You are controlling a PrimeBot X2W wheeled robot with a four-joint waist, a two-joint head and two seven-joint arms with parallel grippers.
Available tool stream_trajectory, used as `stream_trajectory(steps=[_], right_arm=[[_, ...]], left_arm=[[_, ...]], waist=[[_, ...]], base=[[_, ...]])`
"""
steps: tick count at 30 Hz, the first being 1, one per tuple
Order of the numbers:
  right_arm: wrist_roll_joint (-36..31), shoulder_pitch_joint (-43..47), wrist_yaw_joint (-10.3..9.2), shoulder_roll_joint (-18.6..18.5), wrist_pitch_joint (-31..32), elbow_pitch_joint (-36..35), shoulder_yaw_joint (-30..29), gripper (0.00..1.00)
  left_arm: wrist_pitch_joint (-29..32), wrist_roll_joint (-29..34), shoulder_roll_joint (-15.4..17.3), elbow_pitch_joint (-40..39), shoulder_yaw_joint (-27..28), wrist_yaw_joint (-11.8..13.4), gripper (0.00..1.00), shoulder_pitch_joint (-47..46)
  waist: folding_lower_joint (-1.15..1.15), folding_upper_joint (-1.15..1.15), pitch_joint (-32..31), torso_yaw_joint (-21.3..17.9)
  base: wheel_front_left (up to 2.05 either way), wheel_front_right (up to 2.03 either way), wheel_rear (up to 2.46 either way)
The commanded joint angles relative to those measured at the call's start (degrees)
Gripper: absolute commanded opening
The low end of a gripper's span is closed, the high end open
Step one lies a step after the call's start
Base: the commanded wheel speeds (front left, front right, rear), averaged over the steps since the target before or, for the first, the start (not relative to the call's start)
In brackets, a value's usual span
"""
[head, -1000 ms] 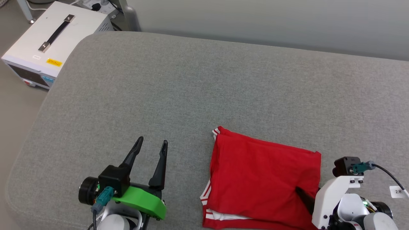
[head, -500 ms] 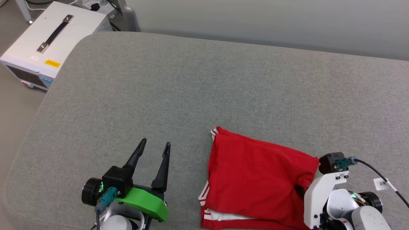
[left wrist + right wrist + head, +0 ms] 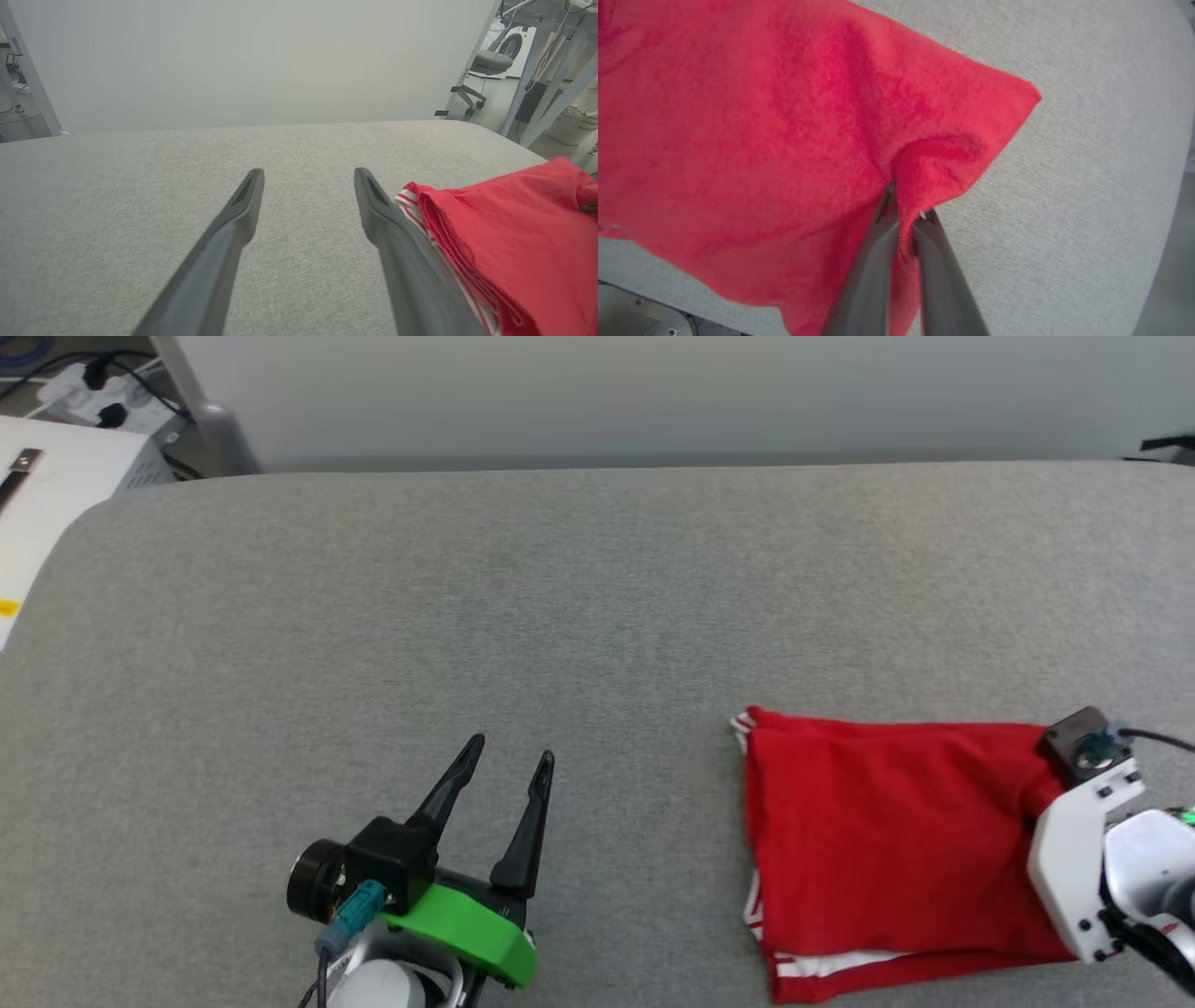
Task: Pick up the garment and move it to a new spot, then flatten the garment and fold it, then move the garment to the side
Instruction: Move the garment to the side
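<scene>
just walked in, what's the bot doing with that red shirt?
The right claw is pinched shut on a bunch of fabric near one corner of the folded red jersey, which lies on the grey padded surface with white-striped trim showing at its edges. The left claw is open, holds nothing, and sits over bare padding to the jersey's left. Folding looks done; shifting the jersey aside is already under way.
</scene>
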Motion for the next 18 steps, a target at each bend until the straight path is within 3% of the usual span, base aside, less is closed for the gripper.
stream_trajectory(steps=[1,11,18], right_arm=[[0.4,-1.5,-0.04,-2.1,0.3,-0.3,-0.5,0.0],[0.9,-5.4,-0.04,-15.4,-8.5,9.3,-6.6,0.0],[-2.5,-9.9,-0.04,-20.3,-19.0,20.1,-8.4,0.0]], left_arm=[[-0.3,-0.3,-0.1,-0.8,-0.5,-0.1,1.0,-1.8],[0.7,0.9,2.4,-5.5,-8.1,-0.2,1.0,-7.8],[3.3,2.0,4.4,-10.9,-9.8,-0.2,1.0,-12.2]], waist=[[0.0,0.0,3.1,-4.7],[0.0,0.0,14.4,-10.2],[0.0,0.0,21.5,-12.0]], base=[[0.0,0.0,0.0],[0.0,0.0,0.0],[0.0,0.0,0.0]])
